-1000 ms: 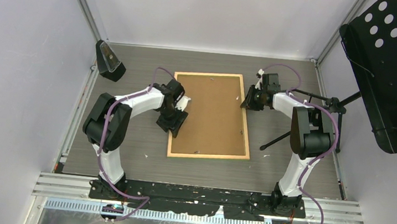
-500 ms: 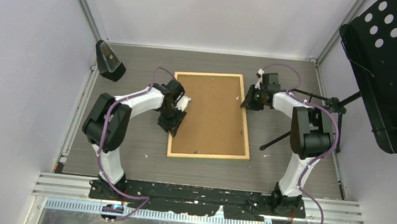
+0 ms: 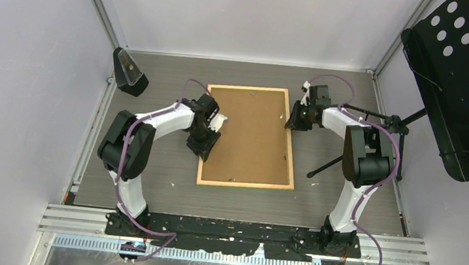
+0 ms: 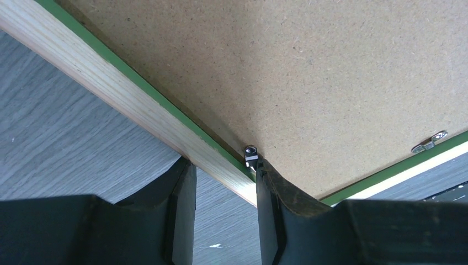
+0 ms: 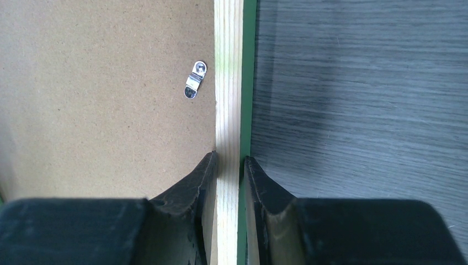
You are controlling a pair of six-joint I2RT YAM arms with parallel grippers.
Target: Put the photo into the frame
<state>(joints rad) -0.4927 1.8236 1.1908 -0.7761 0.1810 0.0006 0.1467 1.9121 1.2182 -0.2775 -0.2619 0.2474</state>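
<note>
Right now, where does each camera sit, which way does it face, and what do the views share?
Top external: fixed above and behind the bases, looking down on the table; both arms show, left gripper and right gripper at opposite long rails of the frame.
Left wrist: on the left arm, looking along its two fingers, which straddle the frame's rail.
Right wrist: on the right arm, looking along its fingers, which pinch the other rail.
Shared: all show the frame's wood rail and brown backing board.

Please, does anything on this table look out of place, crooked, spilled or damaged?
Nothing stands out. The thin rectangular light-wood picture frame lies back up, roughly parallel to the edges of the grey wood-grain table, with the brown hardboard backing sheet inside it, undamaged. Only a few tiny white flecks lie on the table.
</note>
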